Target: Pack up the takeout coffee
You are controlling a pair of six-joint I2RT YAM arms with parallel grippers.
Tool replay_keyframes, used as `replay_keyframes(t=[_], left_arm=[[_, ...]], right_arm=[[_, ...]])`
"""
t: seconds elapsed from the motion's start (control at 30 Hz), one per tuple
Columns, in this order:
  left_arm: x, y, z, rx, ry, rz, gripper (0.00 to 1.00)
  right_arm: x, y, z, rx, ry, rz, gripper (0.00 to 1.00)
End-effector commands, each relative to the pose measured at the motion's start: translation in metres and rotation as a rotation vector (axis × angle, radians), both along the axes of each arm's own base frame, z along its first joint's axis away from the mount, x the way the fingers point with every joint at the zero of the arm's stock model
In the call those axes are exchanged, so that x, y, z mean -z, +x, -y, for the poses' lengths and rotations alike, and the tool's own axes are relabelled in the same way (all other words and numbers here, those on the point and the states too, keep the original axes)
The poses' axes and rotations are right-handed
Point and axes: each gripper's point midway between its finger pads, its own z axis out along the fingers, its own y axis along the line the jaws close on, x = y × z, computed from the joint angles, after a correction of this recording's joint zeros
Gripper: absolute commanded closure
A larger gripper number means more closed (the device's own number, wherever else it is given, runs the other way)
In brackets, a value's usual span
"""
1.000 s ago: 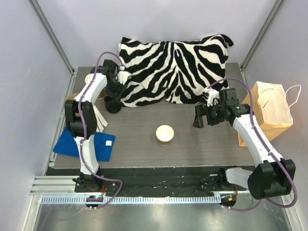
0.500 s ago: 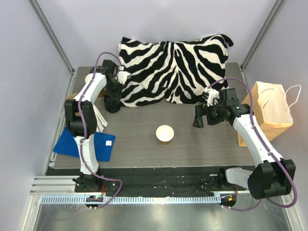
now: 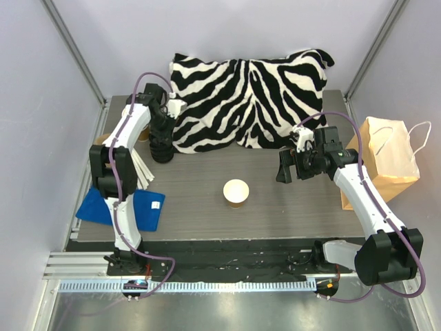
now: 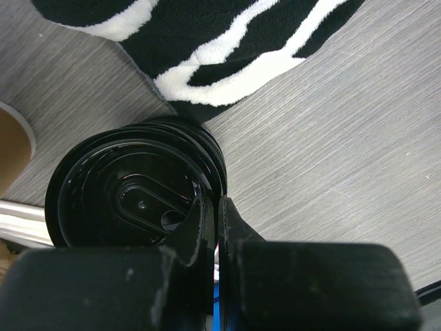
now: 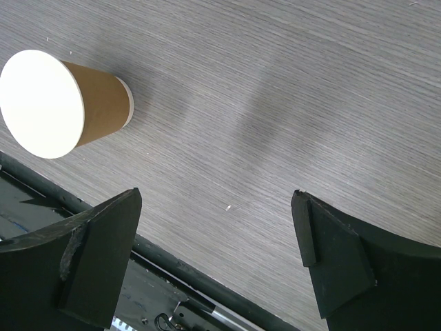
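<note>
A brown paper cup (image 3: pixel 236 192) stands lidless in the middle of the table; it also shows at the upper left of the right wrist view (image 5: pixel 96 103). At the back left, by the pillow's corner, is a stack of black lids (image 3: pixel 162 153). My left gripper (image 4: pixel 215 203) is down on that stack. It is shut on the right rim of the top black lid (image 4: pixel 131 200), one finger inside the rim and one outside. My right gripper (image 5: pixel 217 227) hovers open over bare table, to the right of the cup, with nothing between its fingers.
A zebra-striped pillow (image 3: pixel 248 103) fills the back of the table. A brown paper bag (image 3: pixel 389 155) stands at the right edge. A blue cloth (image 3: pixel 124 207) and white sticks (image 3: pixel 145 169) lie at the left. Another brown cup (image 4: pixel 10 155) stands beside the lids.
My left gripper has closed from partly open onto the top lid's rim, and that arm has shifted slightly. The right arm and the cup have not moved.
</note>
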Motion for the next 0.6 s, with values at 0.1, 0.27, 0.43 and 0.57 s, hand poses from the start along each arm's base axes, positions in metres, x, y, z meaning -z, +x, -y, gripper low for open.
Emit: replay_keyframes(t=[0.1, 0.27, 0.43, 0.57], left_arm=[[-0.034, 0.000, -0.005, -0.006, 0.003, 0.100, 1.00], [-0.036, -0.003, -0.010, -0.003, 0.028, 0.114, 0.99], [-0.036, -0.003, -0.017, 0.004, 0.066, 0.136, 0.97], [-0.038, -0.005, -0.023, 0.011, 0.092, 0.163, 0.97]], right_arm=[[-0.017, 0.013, -0.002, 0.007, 0.020, 0.061, 0.00], [-0.017, 0.013, -0.002, 0.006, 0.021, 0.060, 0.00], [-0.017, 0.013, -0.003, 0.005, 0.021, 0.060, 0.00], [-0.017, 0.013, -0.003, 0.003, 0.022, 0.058, 0.00]])
